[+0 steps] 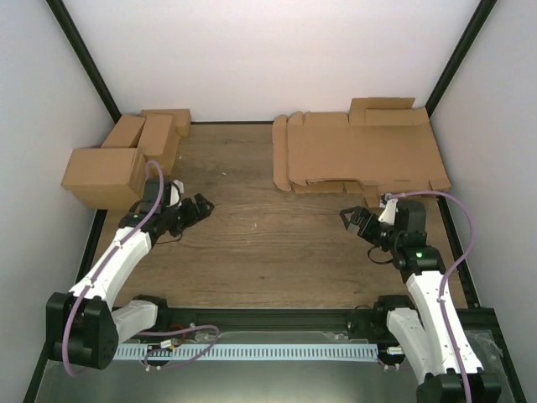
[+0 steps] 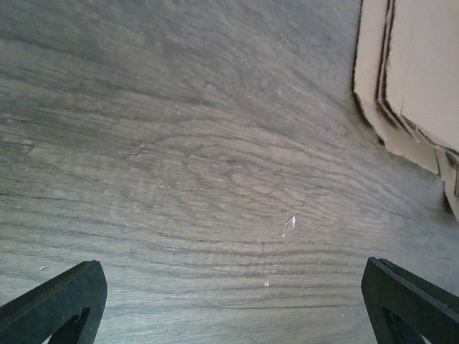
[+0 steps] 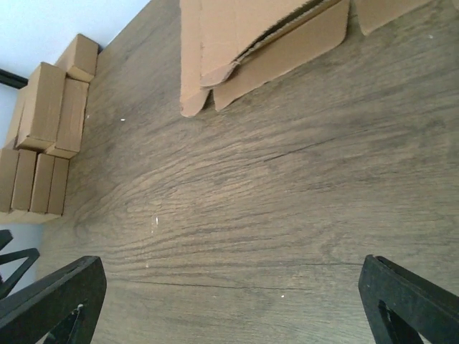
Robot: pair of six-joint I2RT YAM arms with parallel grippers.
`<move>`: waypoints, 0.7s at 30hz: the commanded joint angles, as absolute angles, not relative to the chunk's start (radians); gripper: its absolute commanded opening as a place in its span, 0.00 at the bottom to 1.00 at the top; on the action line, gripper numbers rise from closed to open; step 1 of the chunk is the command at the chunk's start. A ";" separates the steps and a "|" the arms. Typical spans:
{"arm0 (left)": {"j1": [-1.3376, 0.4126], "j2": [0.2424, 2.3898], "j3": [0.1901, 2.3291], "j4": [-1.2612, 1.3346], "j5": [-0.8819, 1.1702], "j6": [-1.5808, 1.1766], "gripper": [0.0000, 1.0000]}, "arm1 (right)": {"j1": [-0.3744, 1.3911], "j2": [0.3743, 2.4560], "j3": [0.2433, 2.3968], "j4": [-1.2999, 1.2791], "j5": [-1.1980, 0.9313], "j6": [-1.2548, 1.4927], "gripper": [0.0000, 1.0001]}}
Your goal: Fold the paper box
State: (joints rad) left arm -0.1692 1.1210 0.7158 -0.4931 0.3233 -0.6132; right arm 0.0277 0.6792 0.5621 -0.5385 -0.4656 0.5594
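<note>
You had both arms low over the table (image 1: 268, 252), neither touching any cardboard. Your left gripper (image 1: 199, 210) hung near the left edge, just clear of the cartons (image 1: 126, 159) clustered in the far left corner, and its jaws stood wide apart with only bare wood between them in the left wrist view. A few small white flecks (image 2: 289, 224) marked the wood there. Your right gripper (image 1: 356, 218) hung toward the right edge, just on the near side of the stack (image 1: 280, 159) of flat brown sheets, and its jaws were also spread wide, holding nothing. The stack filled the far right corner, with its layered edges and tabbed flaps fanned out along its left and near sides. As far as the views showed, the box (image 1: 361, 151) was the top sheet of that stack, lying flat and unfolded. You could not tell it surely from the sheets under it. In the right wrist view one near flap of the stack curled up a little off the sheet below, and the cartons showed beyond it at the far left. The middle of the table, between your two grippers, showed only wood grain.
</note>
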 commanded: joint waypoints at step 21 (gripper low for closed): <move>-0.171 1.187 0.784 -0.209 0.521 -0.607 1.00 | 0.153 1.183 0.958 -0.355 -0.344 0.292 0.90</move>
State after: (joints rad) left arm -0.1692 1.1683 0.7567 -0.2981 0.4511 -0.6147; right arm 0.0864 1.0637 0.8154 -0.4011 -0.4351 0.4156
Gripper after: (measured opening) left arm 0.995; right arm 0.912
